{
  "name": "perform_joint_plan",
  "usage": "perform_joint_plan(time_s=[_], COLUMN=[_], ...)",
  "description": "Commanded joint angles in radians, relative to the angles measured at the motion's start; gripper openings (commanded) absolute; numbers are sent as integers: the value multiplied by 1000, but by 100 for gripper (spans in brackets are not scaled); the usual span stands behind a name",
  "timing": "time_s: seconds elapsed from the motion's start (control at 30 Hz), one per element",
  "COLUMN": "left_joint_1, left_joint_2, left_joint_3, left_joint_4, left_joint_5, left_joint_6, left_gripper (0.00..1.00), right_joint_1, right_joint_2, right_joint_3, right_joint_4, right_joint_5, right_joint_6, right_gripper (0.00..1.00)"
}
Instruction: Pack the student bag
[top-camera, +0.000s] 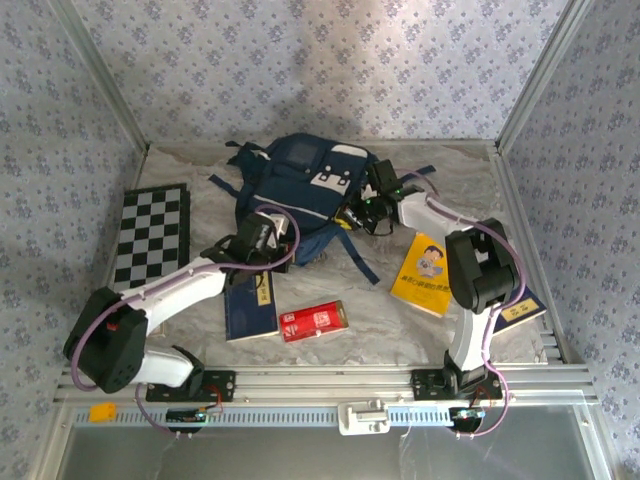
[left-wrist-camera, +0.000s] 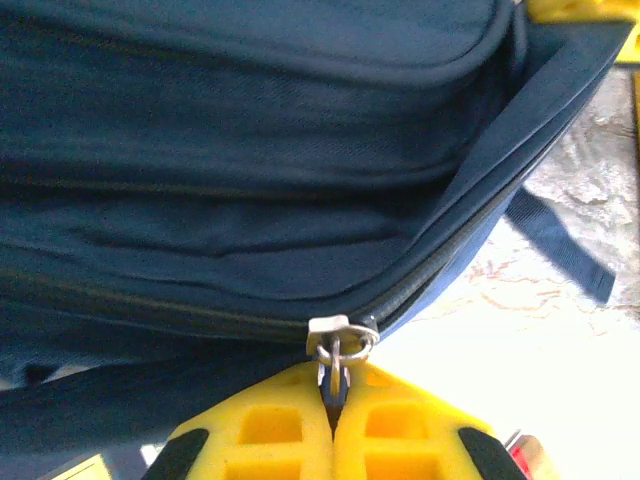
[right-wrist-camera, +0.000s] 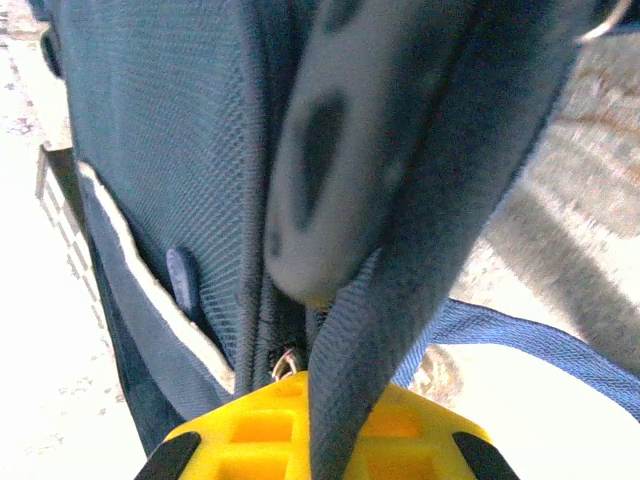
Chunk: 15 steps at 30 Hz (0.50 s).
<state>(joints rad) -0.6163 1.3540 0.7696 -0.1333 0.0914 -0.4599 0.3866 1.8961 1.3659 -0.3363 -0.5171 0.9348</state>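
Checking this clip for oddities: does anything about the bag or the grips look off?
The right gripper is shut on a strap of the student bag, a metal ring just beside its fingers left uncaught; possibly a missed grab. The left gripper pinches a zipper pull cleanly. Nothing looks spilled or damaged.

Walls (top-camera: 320, 60) on three sides: pale wallpaper, small blue floral print; bright patch mid far wall; slanted metal posts (top-camera: 100, 72) at far corners; table (top-camera: 380, 338) covered in crumpled white marbled sheet; aluminium rail (top-camera: 330, 378) along near edge
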Motion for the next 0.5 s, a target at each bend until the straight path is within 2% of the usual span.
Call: perform_joint_plan(time_s=[0.0, 0.1, 0.23, 0.3, 0.4, 0.47], left_joint_1=[21, 22, 21, 20, 18, 13], left_joint_2=[1, 26, 58, 73, 86, 94], left_joint_3=[18, 38, 74, 93, 114, 125], left_joint_4=[-97, -57, -22, -27, -29, -27], left_joint_5=[63, 124, 157, 152, 152, 153], left_joint_6=[15, 2, -20, -29, -39, -39], left_gripper=[0, 0, 0, 0, 0, 0], right_joint_1=[-59, -59, -42, -39, -16, 11], right_joint_2=[38, 43, 20, -21, -104, -141], right_joint_3=[91, 102, 101, 62, -36, -79], right_joint_4=[-34, -19, -61, -93, -90, -88], right_joint_5=[39, 13, -18, -5, 25, 27], right_joint_6=[-95, -84, -99, -100, -56, -16], right_gripper=[0, 0, 27, 43, 58, 63])
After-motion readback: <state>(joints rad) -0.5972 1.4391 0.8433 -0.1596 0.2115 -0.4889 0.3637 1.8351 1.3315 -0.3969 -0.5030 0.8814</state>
